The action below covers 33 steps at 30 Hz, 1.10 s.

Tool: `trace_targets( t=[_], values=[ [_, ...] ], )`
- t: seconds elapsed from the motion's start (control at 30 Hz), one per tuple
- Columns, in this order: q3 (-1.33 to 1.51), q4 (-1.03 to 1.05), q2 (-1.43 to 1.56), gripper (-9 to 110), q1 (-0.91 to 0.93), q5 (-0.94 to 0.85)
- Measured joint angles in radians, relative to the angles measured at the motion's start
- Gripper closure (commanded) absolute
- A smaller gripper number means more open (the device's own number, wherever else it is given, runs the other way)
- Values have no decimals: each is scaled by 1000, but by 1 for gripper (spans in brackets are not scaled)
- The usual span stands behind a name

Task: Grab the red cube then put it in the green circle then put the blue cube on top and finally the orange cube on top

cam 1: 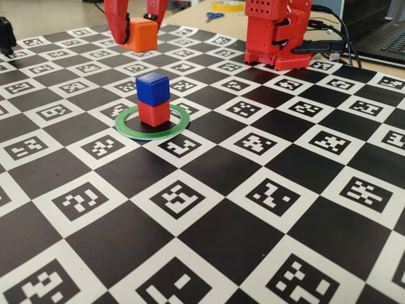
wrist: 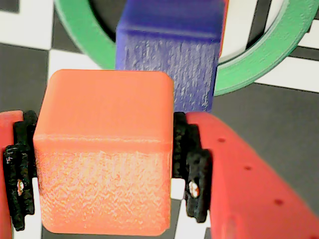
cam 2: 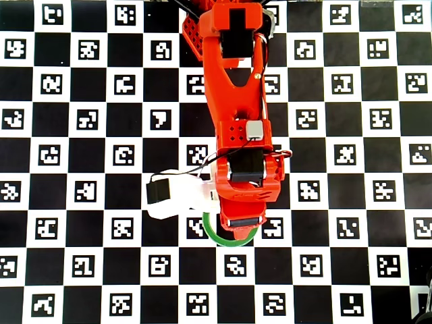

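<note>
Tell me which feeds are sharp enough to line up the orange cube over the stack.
Fixed view: sharp, evenly lit, soft shadows; orange cube in the gripper, blue cube on red cube. Wrist view: blue cube top blurred. Overhead view: sharp, but arm hides the stack; only green circle peeks out.

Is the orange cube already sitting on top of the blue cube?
No, in the fixed view the orange cube is held in the pincer up behind the stack, and the blue cube has nothing on it.
</note>
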Motion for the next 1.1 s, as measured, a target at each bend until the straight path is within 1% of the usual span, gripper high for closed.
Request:
trace_targets(
  t=[0.3, 1.1],
  values=[
    [86, -52, 0, 100, 0, 0],
    [147, -95, 0, 99, 0, 21]
  ],
)
